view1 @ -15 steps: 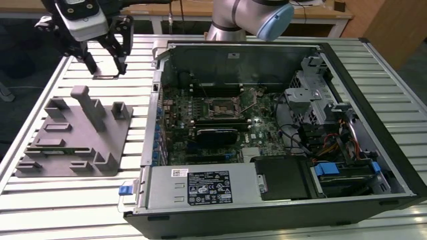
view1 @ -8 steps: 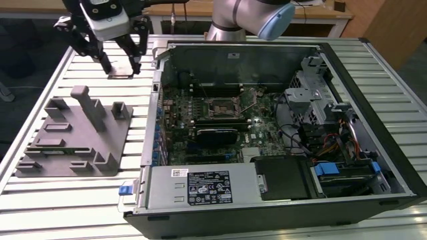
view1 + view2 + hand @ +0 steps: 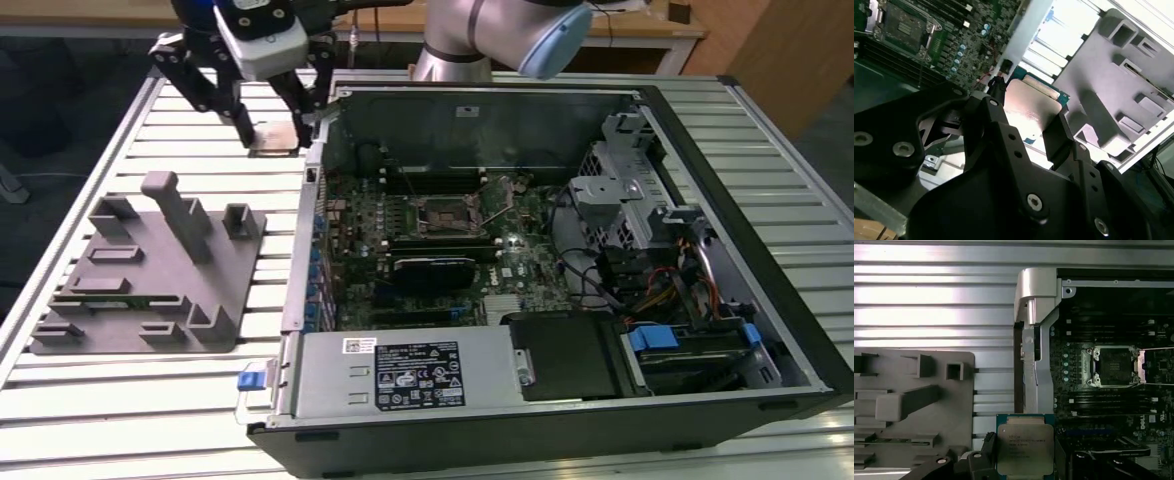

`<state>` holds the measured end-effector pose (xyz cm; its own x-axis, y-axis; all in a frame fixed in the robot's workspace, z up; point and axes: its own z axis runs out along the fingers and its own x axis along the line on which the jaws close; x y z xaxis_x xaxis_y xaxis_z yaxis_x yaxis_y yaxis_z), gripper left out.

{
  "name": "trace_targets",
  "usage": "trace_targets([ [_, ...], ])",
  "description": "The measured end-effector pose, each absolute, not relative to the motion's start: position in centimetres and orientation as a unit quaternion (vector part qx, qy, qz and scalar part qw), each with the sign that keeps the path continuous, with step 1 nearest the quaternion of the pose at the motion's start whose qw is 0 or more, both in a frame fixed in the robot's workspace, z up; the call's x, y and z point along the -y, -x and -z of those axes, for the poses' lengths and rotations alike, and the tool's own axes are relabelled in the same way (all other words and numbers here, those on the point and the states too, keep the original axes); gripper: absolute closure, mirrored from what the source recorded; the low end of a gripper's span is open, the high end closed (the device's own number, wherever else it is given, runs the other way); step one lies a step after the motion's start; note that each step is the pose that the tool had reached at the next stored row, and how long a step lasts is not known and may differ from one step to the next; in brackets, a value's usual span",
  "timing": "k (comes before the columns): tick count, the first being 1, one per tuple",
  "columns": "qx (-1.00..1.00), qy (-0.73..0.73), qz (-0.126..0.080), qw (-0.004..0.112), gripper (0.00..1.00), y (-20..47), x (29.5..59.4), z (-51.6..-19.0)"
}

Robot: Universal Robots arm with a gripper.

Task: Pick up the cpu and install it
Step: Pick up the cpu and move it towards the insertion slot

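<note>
My gripper (image 3: 278, 135) is shut on the cpu (image 3: 276, 139), holding it in the air above the slatted table, just off the exterior view's left of the open computer case (image 3: 694, 110). In both wrist views the cpu (image 3: 1025, 442) (image 3: 1031, 102) is a flat square with a pale metal top and a greenish rim. A black finger (image 3: 991, 107) presses on each of two opposite edges. The motherboard socket (image 3: 447, 213) (image 3: 1114, 367) (image 3: 904, 22) lies open inside the case, apart from the cpu.
A grey moulded fixture (image 3: 147, 270) (image 3: 904, 400) with posts and pockets sits on the table at the exterior view's left. The case's metal side wall (image 3: 1034, 340) stands between the gripper and the motherboard. A power supply (image 3: 400, 375) and drive bays (image 3: 627, 200) crowd the case.
</note>
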<state>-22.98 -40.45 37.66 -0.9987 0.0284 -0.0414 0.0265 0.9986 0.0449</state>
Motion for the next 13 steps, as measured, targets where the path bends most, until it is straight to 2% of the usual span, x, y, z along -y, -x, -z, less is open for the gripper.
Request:
trace_targets([
  [13,-0.999,-0.014,-0.022,0.021,0.46,18.9,40.3,-37.4],
])
